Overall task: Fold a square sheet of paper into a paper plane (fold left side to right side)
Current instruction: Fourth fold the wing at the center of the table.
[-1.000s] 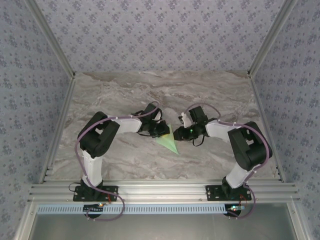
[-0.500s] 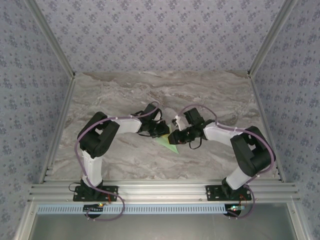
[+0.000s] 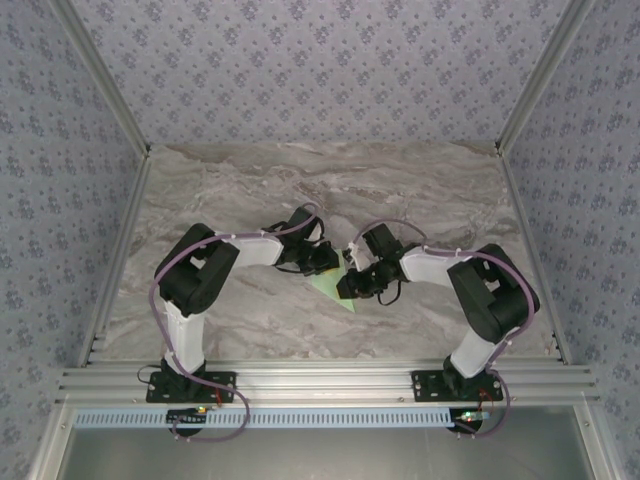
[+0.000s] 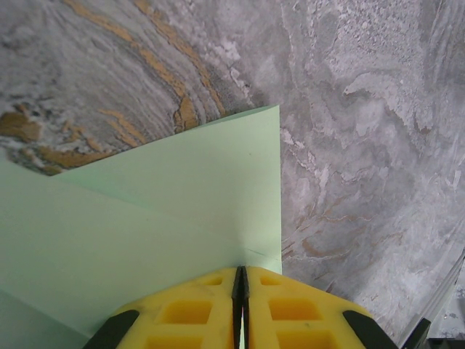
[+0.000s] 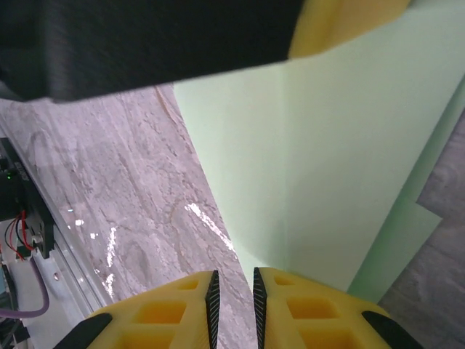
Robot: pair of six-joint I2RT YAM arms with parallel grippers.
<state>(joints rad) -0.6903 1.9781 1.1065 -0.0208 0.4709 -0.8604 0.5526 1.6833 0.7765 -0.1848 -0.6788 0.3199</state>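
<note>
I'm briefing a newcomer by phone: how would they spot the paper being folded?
On the marbled grey table, look centre, where the left tool and right tool meet. The paper plane there is a pointed wedge, the one pale mint-green thing on grey stone.

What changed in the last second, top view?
The right gripper swung left and toward the arm bases, onto the paper, with its elbow folding in. Its jaws stand a narrow gap apart. Unchanged: the left gripper is shut on the paper's edge, and the paper lies in the same spot on the table.
</note>
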